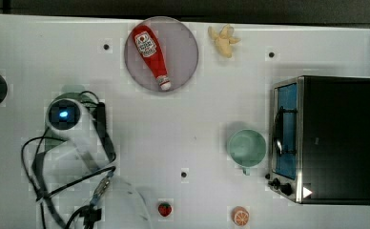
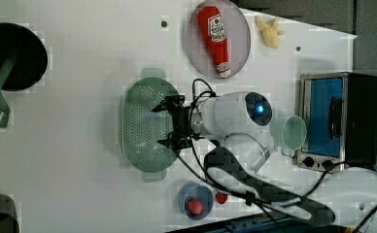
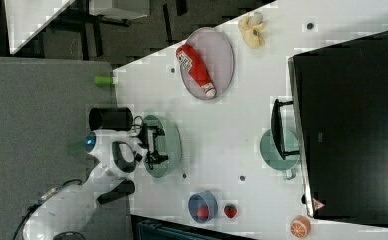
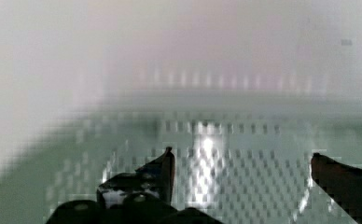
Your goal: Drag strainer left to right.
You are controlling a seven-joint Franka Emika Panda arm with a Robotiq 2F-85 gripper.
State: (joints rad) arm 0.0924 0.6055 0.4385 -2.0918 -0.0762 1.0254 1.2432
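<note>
- Top view: straight down on the white table (image 1: pixel 188 133), set high; toaster oven (image 1: pixel 333 138) at the top view's right.
- Left view: also steeply downward, wider on the opposite side, taking in the strainer (image 2: pixel 145 127) and black bowl (image 2: pixel 12 56).
- Right view: high, turned like the top view (table running left to right), floor at the right view's left.
- Wrist view: very near, aimed into the strainer's perforated base (image 4: pixel 226 163).
- Shared by the three off-arm views: ketchup bottle (image 1: pixel 151 55), banana (image 1: pixel 224 40), oven.

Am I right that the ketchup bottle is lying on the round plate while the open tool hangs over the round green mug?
Not quite: the open tool hangs over the strainer, not the mug, as the left view shows. The ketchup bottle does lie on the round plate.
</note>
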